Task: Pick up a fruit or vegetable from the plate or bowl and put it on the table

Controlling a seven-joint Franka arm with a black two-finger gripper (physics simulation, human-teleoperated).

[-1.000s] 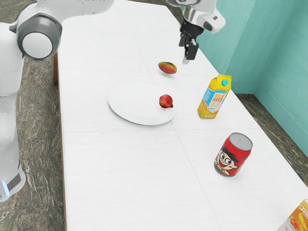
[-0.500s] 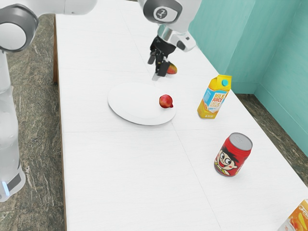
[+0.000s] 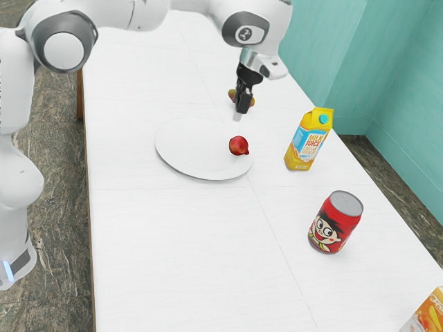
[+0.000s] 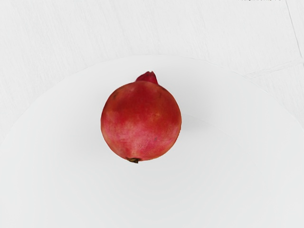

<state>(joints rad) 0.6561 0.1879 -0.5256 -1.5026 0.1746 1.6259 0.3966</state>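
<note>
On yellow-blue carton point(image 3: 309, 140), "MILK JUICE" legible, smaller lines unreadable. Red can point(image 3: 336, 223) bears cartoon face; orange-white carton point(image 3: 429, 317) cut off at exterior view's lower right corner, lettering unclear. White plate point(image 3: 190, 155) holds pomegranate point(image 3: 239, 145), near rim, crown toward rim. Mango point(image 3: 232, 94) on table point(image 3: 173, 249), partly behind gripper point(image 3: 239, 115). Cannot tell whether gripper open or closed. Since earlier frame, gripper shifted toward exterior view's right; pomegranate unmoved.

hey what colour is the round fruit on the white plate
The round fruit is red with pinkish patches, seen best in the wrist view.
</note>
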